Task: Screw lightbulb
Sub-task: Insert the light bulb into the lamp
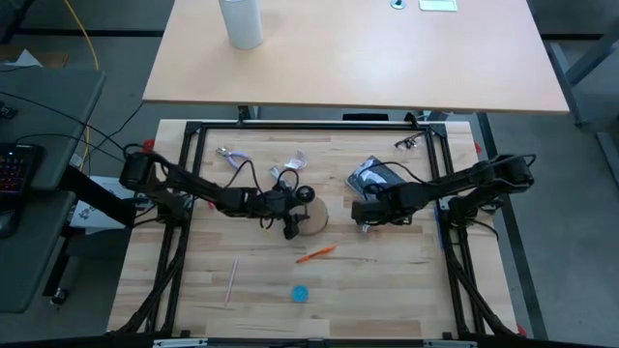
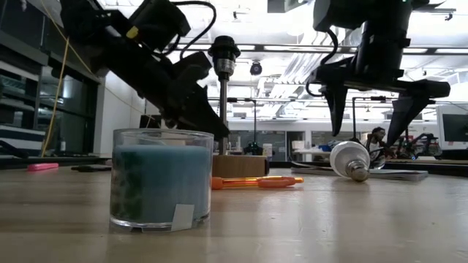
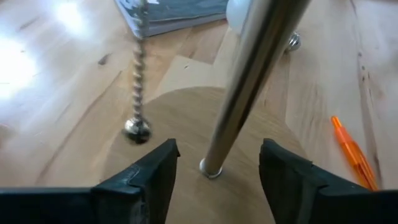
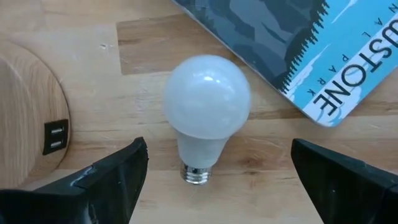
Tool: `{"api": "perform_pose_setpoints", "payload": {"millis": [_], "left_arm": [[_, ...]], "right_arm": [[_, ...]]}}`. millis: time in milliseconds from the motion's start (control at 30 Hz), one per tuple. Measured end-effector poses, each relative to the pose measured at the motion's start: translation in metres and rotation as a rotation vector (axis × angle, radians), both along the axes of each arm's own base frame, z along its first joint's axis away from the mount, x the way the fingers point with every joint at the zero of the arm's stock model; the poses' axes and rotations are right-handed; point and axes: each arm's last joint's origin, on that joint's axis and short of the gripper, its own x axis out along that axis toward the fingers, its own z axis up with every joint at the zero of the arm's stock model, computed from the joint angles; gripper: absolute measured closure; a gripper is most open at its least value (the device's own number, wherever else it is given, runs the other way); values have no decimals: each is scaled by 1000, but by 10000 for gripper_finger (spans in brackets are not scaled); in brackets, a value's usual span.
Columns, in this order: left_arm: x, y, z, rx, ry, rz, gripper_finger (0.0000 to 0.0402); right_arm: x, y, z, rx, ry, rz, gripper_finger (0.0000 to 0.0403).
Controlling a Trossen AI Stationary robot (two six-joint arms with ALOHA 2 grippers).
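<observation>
lightbulb [image 4: 206, 112], white and pear-shaped, lies sideways, grey screw base exposed.

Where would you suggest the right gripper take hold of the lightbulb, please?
Probably across the white neck, just above the screw base, coming straight down. The lightbulb lies on its side on the table, and the right gripper is open above it with a finger either side. The neck is narrower than the round globe, and the thread stays free.

Orange pen [image 1: 315, 254] on tabletop [image 1: 387, 280], just in front of round wooden base [image 1: 315, 218]. Blue candle jar [image 2: 161, 177] nearest low camera. Pink stick [image 1: 231, 279] at left front. Booklet [image 4: 292, 37] flat behind. White cylinder [image 1: 241, 21] on far table.
</observation>
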Motion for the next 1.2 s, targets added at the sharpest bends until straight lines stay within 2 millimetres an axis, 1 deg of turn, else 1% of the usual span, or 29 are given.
{"api": "perform_pose_setpoints", "payload": {"millis": [133,267,400,567,733,867,967,1033,1200], "left_arm": [[-8,1,11,24,31,-12,190],[-15,1,15,36,80,-14,190],[-18,2,14,37,117,8,190],[-18,2,14,-1,109,35,190],[-18,2,14,-8,107,38,190],[-18,2,14,-23,103,49,190],[-18,1,14,-48,94,65,190],[-19,1,16,-87,88,46,190],[-27,1,36,-113,43,8,190]], "right_arm": [[1,-5,-1,-8,4,-20,18],[8,-11,-12,36,25,-37,18],[18,-16,-26,40,39,-26,18],[22,-24,-40,39,95,-31,18],[25,-27,-45,58,98,2,22],[26,-28,-45,63,90,5,47],[26,-27,-45,79,92,23,78],[25,-27,-44,85,93,44,100],[22,-27,-34,69,77,128,151]]}}
